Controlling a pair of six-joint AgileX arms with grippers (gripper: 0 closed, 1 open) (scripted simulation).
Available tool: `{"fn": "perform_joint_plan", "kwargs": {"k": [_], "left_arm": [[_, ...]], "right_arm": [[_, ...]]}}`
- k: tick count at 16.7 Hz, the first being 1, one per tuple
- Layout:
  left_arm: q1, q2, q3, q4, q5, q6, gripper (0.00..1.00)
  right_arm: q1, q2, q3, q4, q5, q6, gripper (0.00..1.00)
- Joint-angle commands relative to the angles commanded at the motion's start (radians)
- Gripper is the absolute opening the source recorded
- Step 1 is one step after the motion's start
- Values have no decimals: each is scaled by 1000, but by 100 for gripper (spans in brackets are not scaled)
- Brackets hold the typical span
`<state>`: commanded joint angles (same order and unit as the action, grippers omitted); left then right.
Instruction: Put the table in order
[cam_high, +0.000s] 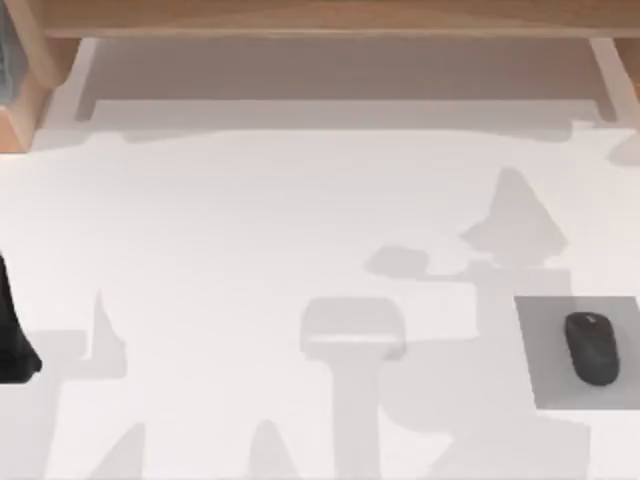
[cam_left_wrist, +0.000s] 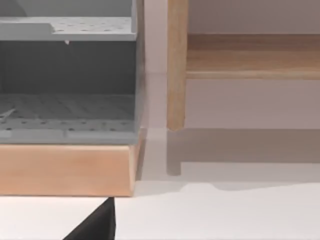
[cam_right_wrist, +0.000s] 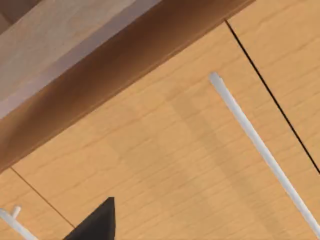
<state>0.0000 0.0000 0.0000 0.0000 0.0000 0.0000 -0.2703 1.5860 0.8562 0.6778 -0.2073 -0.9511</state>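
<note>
The table (cam_high: 250, 230) is a broad white top running back to a light wooden shelf frame (cam_high: 320, 18) along its far edge, and it lies mostly bare under the arms' shadows. On it, at the top view's right near the front, a black computer mouse (cam_high: 592, 347) sits on a small grey mat (cam_high: 560, 385), its long axis running front to back. A dark piece of the left arm (cam_high: 14, 330) shows at the table's left edge, well apart from the mouse across the whole width. The left wrist camera faces a grey perforated organizer (cam_left_wrist: 67, 80) on a wooden base; the right wrist camera faces wooden drawer fronts with a white bar handle (cam_right_wrist: 260, 145). I cannot tell how either gripper's fingers stand. By my judgement the right arm lies nearer the mouse.
</note>
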Motion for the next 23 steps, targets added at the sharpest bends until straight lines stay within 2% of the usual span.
{"fn": "perform_joint_plan", "kwargs": {"k": [8,13,17,23], "left_arm": [[0,0,0,0,0,0,100],[0,0,0,0,0,0,100],[0,0,0,0,0,0,100],[0,0,0,0,0,0,100]], "right_arm": [[174,-985,-468,-411,128,577,100],[244,-1415,-728,-597,184,839,100],[268,-1572,-845,-671,205,942,100],[270,-1586,-856,-678,207,951,100]]}}
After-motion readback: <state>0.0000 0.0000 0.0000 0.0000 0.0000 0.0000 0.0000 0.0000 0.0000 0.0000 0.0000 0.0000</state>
